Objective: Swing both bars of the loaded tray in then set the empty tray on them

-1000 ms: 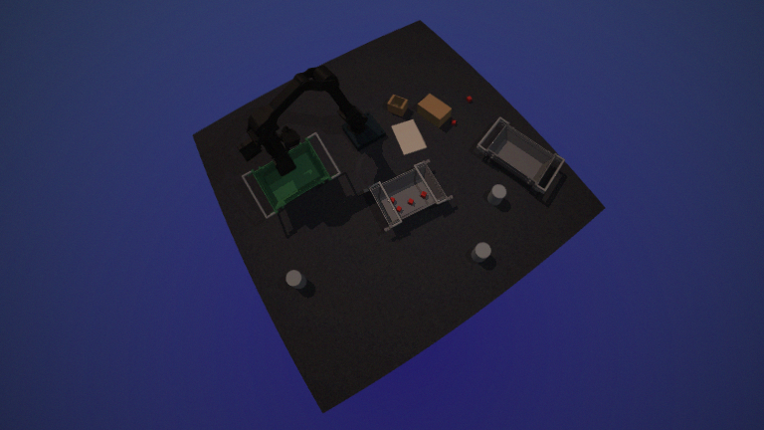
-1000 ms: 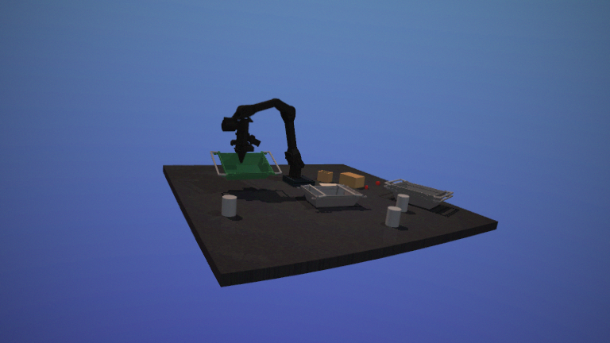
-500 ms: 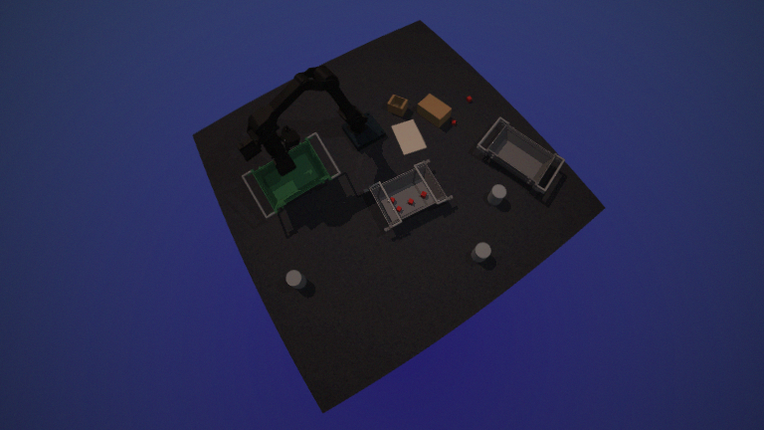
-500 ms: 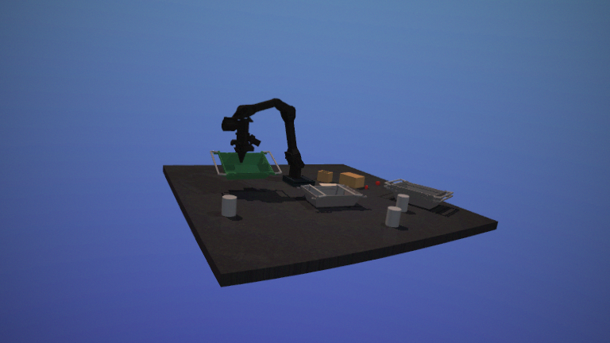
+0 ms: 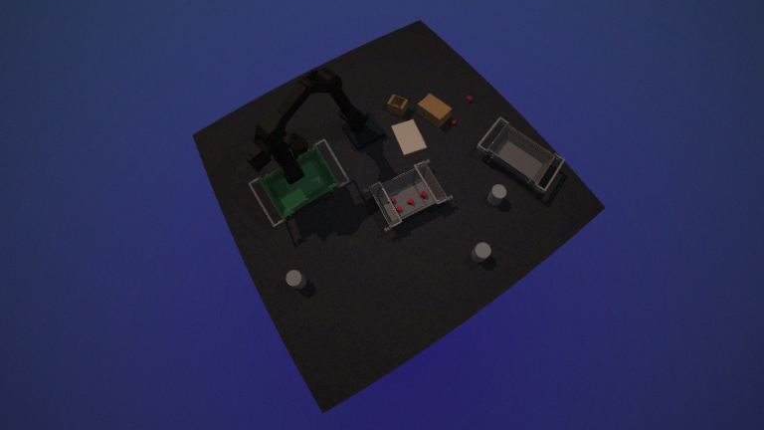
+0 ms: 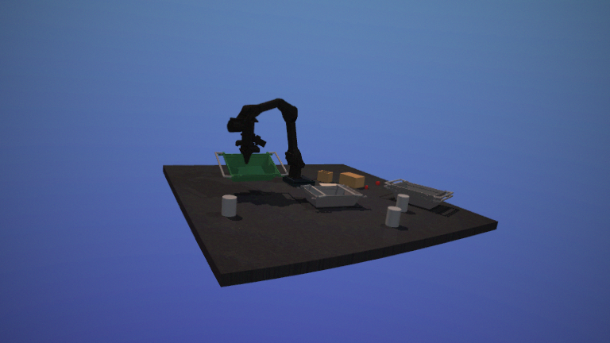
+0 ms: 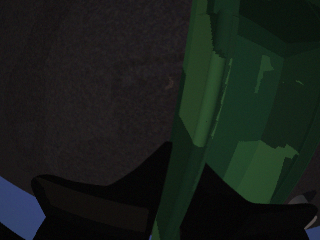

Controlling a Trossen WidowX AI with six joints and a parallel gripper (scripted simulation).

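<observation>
The arm point(image 5: 323, 81) point(image 6: 279, 105) arches up and over from its base, wrist pointing down — its claw point(image 5: 292, 174) point(image 6: 246, 159) point(image 7: 175, 148) pinching a long wall of the green tray point(image 5: 326, 168) point(image 6: 265, 171) point(image 7: 200, 100), which hangs above the table point(image 5: 366, 313) point(image 6: 292, 240) point(image 7: 100, 90) — beside the loaded grey tray point(image 5: 418, 212) point(image 6: 337, 200).

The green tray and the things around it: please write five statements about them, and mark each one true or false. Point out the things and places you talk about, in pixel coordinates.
1. The green tray point(image 5: 308, 181) point(image 6: 254, 171) point(image 7: 250, 100) is in the air, off the table. True.
2. The fingers are open and hold nothing. False: they are shut on a wall of the green tray.
3. Red blocks point(image 5: 410, 201) lie inside the grey tray point(image 5: 418, 212) point(image 6: 337, 201) nearest the green one. True.
4. Both bars of that grey tray stand outside its walls. False: they lie across its top.
5. Three white cylinders point(image 5: 293, 279) point(image 6: 229, 206) lie on their sides. False: all three stand upright.
</observation>
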